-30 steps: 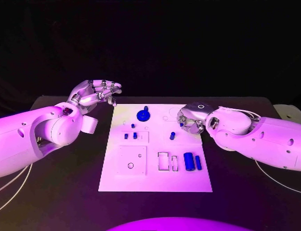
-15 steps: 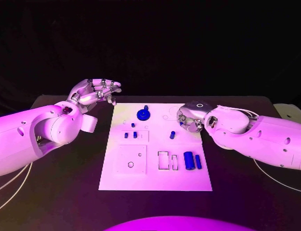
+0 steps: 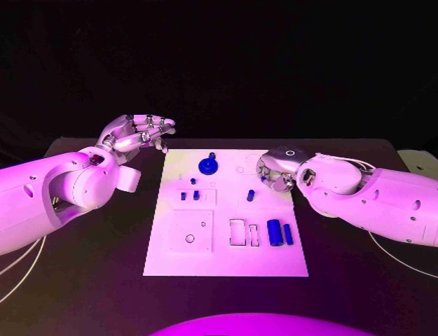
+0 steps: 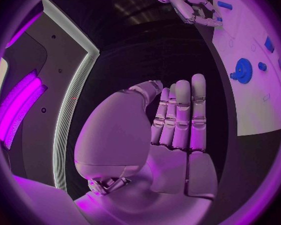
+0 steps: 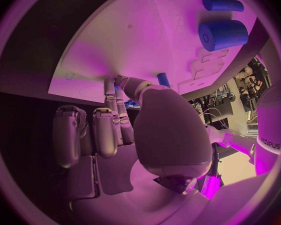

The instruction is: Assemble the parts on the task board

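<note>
The white task board (image 3: pixel 229 248) lies in the middle of the table. On it are a blue gear (image 3: pixel 209 166), small blue pegs (image 3: pixel 183 197), one peg (image 3: pixel 250 197), a thick blue cylinder (image 3: pixel 275 232) and a thin one (image 3: pixel 289 234). My right hand (image 3: pixel 276 170) is low over the board's far right edge, fingertips just above the board (image 5: pixel 147 35), and seems to pinch a small blue part (image 5: pixel 131 103). The thick cylinder (image 5: pixel 223 34) lies nearer to me. My left hand (image 3: pixel 138 133) hovers off the board's far left corner, its fingers (image 4: pixel 181 115) partly curled, holding nothing.
Empty cut-outs sit at the board's near left (image 3: pixel 191 231) and centre (image 3: pixel 244 233). A pale round object (image 3: pixel 421 164) lies at the table's right edge. Dark table surrounds the board on all sides.
</note>
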You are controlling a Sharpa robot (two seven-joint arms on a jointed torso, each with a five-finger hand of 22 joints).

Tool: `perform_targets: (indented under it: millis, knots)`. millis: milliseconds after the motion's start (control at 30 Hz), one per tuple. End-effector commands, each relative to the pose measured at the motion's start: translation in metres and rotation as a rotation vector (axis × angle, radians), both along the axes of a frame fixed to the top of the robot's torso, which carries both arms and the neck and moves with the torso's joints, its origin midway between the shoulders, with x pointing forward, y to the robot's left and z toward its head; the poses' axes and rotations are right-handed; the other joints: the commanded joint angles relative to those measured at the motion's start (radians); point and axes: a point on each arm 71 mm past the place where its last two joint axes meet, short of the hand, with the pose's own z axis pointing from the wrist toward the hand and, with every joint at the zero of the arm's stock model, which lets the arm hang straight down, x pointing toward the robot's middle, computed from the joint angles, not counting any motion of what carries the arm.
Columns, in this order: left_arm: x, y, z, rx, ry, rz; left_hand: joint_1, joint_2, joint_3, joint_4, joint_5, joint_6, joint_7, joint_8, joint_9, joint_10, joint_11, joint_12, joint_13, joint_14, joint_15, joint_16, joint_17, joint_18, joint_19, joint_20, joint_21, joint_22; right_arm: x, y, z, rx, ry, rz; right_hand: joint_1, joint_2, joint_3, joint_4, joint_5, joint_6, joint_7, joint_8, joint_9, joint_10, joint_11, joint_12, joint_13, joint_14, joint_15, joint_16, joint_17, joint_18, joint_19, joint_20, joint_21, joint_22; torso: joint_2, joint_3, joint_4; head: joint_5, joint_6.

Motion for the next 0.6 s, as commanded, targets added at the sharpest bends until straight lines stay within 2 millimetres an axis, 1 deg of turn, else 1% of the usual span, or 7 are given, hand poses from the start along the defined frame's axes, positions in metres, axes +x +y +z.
perform_targets:
  millis: [33, 200, 367, 600]
  knots:
    - [0.0, 0.0, 0.0, -0.003, 0.009, -0.002, 0.005, -0.004, 0.0, -0.005, 0.001, -0.009, 0.001, -0.007, -0.001, -0.011, 0.0, 0.006, 0.001, -0.005, 0.0, -0.007, -0.001, 0.014, 0.0, -0.004, -0.007, -0.001, -0.003, -0.002, -0.006, -0.009, -0.002, -0.008, 0.001, 0.01, -0.001, -0.007, 0.001, 0.009, 0.001, 0.004, 0.002, 0.006, -0.001, -0.003, 0.0, 0.046, -0.009, 0.002, -0.002, -0.019, 0.037, -0.007, 0.004, 0.196, 0.0, -0.0004, 0.0009, 0.0, 0.0]
    - [0.0, 0.001, 0.0, -0.001, 0.013, -0.001, 0.005, -0.004, 0.001, -0.006, 0.001, -0.01, 0.002, -0.007, -0.001, -0.013, 0.001, 0.006, 0.001, -0.006, 0.001, -0.007, -0.002, 0.014, 0.0, -0.004, -0.007, -0.002, -0.006, -0.002, 0.0, 0.034, -0.039, -0.002, -0.007, 0.009, -0.004, -0.009, -0.003, 0.011, 0.0, 0.006, 0.005, 0.01, -0.001, -0.006, -0.001, 0.046, -0.009, 0.0, -0.005, -0.023, 0.044, -0.008, 0.02, 0.203, 0.0, -0.0003, 0.0009, 0.001, 0.0]
    - [0.0, 0.002, -0.001, 0.001, 0.016, -0.001, 0.004, -0.005, 0.001, -0.007, 0.001, -0.012, 0.003, -0.008, -0.001, -0.015, 0.002, 0.006, 0.001, -0.007, 0.002, -0.009, -0.003, 0.014, -0.001, -0.003, -0.008, -0.002, -0.007, -0.002, 0.006, 0.069, -0.071, 0.0, -0.012, 0.009, -0.005, -0.011, -0.009, 0.011, 0.0, 0.006, 0.006, 0.012, -0.002, -0.01, -0.002, 0.045, -0.01, -0.001, -0.006, -0.024, 0.045, -0.009, 0.023, 0.205, -0.001, -0.0011, 0.0005, 0.0, 0.001]
    - [0.001, 0.002, -0.001, 0.002, 0.02, -0.002, 0.002, -0.006, 0.002, -0.008, 0.001, -0.015, 0.005, -0.01, -0.002, -0.02, 0.004, 0.007, 0.002, -0.01, 0.003, -0.011, -0.004, 0.014, -0.002, -0.002, -0.009, -0.003, -0.009, -0.006, 0.014, 0.101, -0.097, 0.001, -0.016, 0.008, -0.006, -0.012, -0.013, 0.011, -0.001, 0.006, 0.007, 0.013, -0.002, -0.012, -0.003, 0.046, -0.01, -0.001, -0.006, -0.024, 0.046, -0.009, 0.025, 0.206, -0.001, -0.0009, -0.0004, -0.001, 0.003]
